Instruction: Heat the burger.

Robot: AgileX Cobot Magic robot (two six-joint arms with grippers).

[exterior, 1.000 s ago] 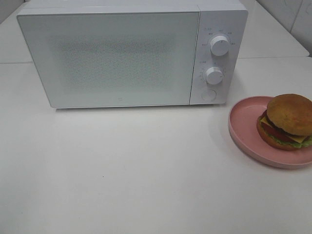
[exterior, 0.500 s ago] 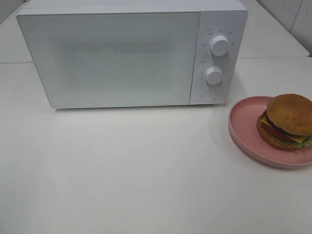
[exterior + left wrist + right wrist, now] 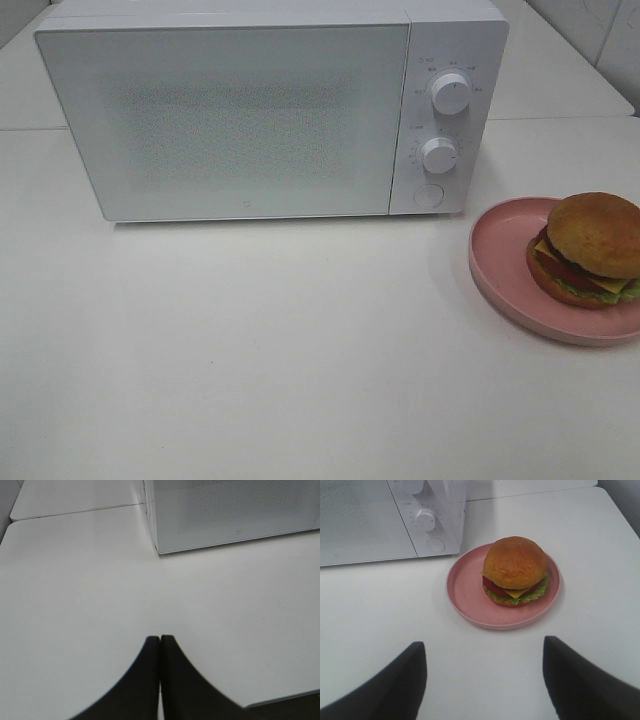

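The burger (image 3: 590,250) (image 3: 515,571), with a golden-brown bun, lettuce, tomato and cheese, sits on a pink plate (image 3: 495,255) (image 3: 465,590) at the table's right edge. A white microwave (image 3: 265,110) stands behind with its door closed. Neither gripper shows in the exterior high view. My right gripper (image 3: 485,670) is open, its two dark fingers spread wide short of the plate, holding nothing. My left gripper (image 3: 160,642) is shut, fingertips pressed together over bare table, with the microwave's lower corner (image 3: 159,550) ahead of it.
The microwave has two knobs (image 3: 450,92) (image 3: 438,155) and a round button (image 3: 428,195) on its right panel. A seam between two table tops (image 3: 75,512) runs behind the microwave. White table surface (image 3: 250,350) spreads in front.
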